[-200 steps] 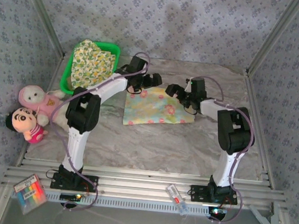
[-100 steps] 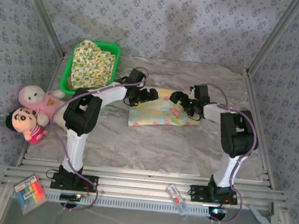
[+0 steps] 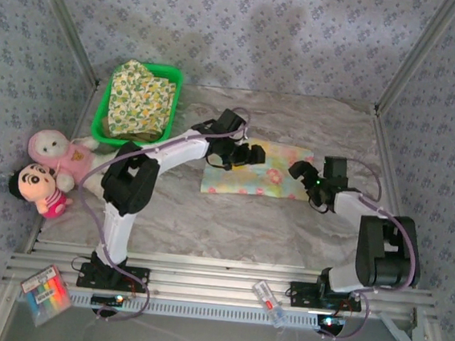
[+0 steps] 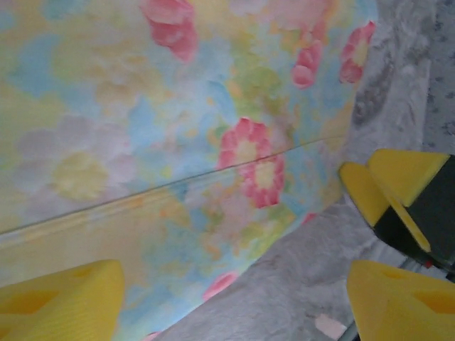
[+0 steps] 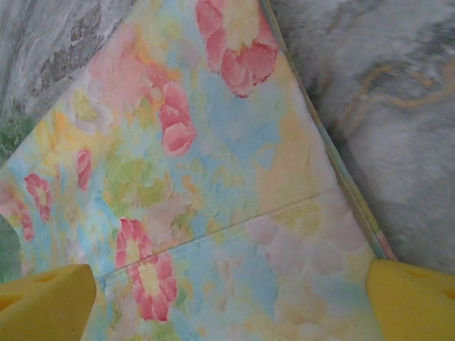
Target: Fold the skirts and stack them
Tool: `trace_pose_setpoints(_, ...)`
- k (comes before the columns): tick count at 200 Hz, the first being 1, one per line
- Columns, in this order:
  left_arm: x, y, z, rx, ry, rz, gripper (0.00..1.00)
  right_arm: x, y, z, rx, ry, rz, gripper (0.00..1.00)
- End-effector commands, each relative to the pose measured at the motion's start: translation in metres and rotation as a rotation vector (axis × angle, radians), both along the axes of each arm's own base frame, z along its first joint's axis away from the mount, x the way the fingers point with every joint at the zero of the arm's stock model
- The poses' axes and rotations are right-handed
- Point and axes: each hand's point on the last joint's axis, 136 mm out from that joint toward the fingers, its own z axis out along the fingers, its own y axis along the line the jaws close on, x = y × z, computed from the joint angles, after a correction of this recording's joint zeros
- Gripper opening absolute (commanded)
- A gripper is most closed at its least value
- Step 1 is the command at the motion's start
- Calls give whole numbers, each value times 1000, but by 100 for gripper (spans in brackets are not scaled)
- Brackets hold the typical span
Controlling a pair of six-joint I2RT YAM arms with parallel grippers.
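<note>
A pastel pink-yellow-blue skirt lies flat on the marble table. My left gripper hovers low over its middle, open. In the left wrist view the skirt runs under the left gripper, whose yellow fingers straddle the hem and bare table. My right gripper is open at the skirt's right end. The right wrist view has the skirt spread beneath the right gripper. A yellow-green floral skirt lies in the green basket.
Two plush dolls lie at the table's left edge. The basket stands at the back left. A coloured packet and a small clear item rest on the front rail. The right gripper's yellow finger is close by in the left wrist view.
Both grippers have moved to the right and nearer, the right arm swinging out to the right. The pastel skirt now lies a little further right on the table.
</note>
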Motion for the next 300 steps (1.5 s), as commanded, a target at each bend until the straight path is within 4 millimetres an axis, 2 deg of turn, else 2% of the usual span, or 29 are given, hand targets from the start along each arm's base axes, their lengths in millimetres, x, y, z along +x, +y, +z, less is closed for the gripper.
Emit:
trace_pose_setpoints(1, -12, -7, -20, 11, 112, -41, 66, -10, -8, 0, 30, 17, -75, 99)
trace_pose_setpoints(20, -18, -10, -33, 26, 161, -57, 54, -20, -14, -3, 21, 42, -115, 98)
trace_pose_setpoints(42, -26, -4, -53, 84, 208, -60, 54, -30, -26, -5, -9, 49, -183, 99)
trace_pose_setpoints(59, -30, 9, -73, 152, 244, -38, 54, -34, -33, 0, -31, 30, -206, 100)
trace_pose_setpoints(89, -29, 25, -91, 176, 289, 22, 55, -39, -31, 3, -34, 41, -182, 99)
trace_pose_setpoints(117, -28, 33, -94, 177, 293, 56, 55, -40, -16, -5, 32, 59, -139, 92)
trace_pose_setpoints(200, -28, 36, -100, 175, 311, 67, 56, -32, 8, -20, 95, 81, -111, 91)
trace_pose_setpoints(234, -29, 39, -102, 174, 315, 77, 56, -21, 18, -12, 161, 15, -121, 88)
trace_pose_setpoints(261, -30, 44, -103, 176, 317, 100, 56, -15, 18, -2, 190, -43, -164, 87)
trace_pose_setpoints(300, -28, 49, -102, 161, 312, 122, 56, -24, 7, 0, 157, -62, -253, 92)
